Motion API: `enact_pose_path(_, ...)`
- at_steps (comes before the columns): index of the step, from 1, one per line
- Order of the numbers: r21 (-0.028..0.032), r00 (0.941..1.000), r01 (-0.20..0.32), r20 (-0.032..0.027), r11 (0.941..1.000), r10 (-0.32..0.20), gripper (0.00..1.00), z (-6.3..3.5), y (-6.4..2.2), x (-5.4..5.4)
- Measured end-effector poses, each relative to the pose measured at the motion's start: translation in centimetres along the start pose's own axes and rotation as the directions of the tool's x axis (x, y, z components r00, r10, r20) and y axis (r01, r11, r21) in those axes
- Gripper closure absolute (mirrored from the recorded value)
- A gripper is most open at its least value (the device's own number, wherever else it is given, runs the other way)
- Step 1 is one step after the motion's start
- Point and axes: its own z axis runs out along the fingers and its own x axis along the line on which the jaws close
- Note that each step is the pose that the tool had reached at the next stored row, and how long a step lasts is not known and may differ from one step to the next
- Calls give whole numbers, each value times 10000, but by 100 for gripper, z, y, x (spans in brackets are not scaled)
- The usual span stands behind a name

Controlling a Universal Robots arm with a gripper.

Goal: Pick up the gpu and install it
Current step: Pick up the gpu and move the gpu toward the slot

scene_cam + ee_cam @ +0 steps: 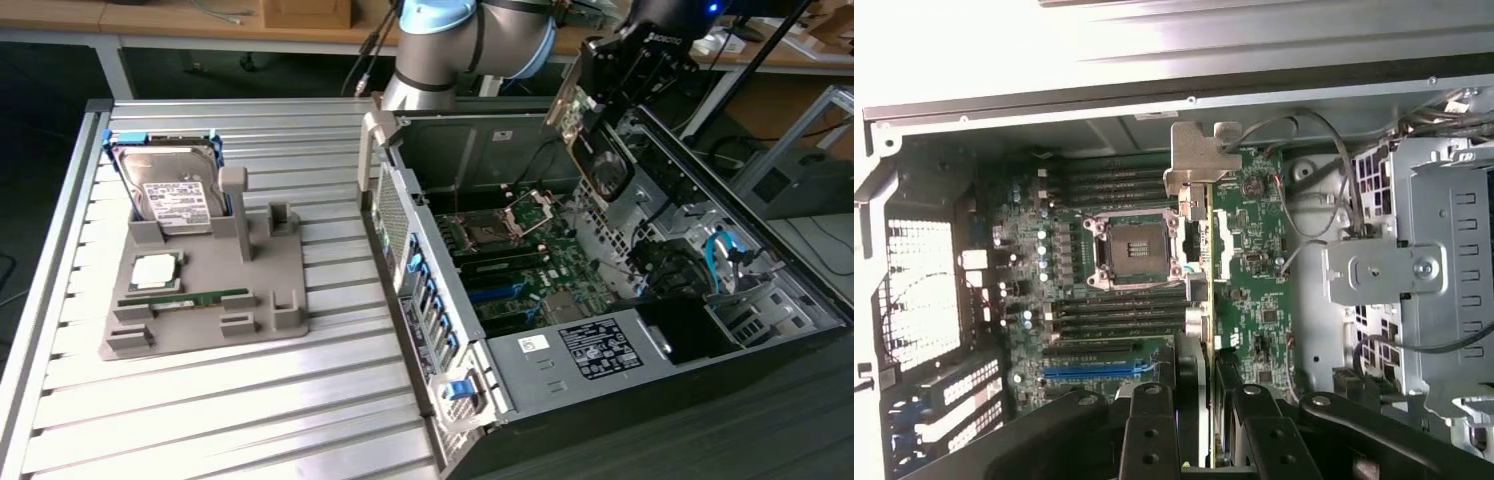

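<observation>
One gpu (594, 140) held above open case (461, 140).

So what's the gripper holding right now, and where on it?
The gpu, pinched at its upper edge by the gripper, over the open case.

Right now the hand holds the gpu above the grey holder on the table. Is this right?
Not quite. The hand holds the gpu above the open computer case, not above the grey holder on the table. The exterior view shows this.
</observation>
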Motion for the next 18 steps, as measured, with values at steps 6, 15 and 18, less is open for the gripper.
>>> enact_pose_path(6,1,10000,30,-7,10000,-30,73,29,-3,-20)
enact_pose_path(15,2,10000,54,-11,10000,-54,73,76,-5,-41)
enact_pose_path(18,3,10000,61,-12,10000,-61,73,91,-6,-46)
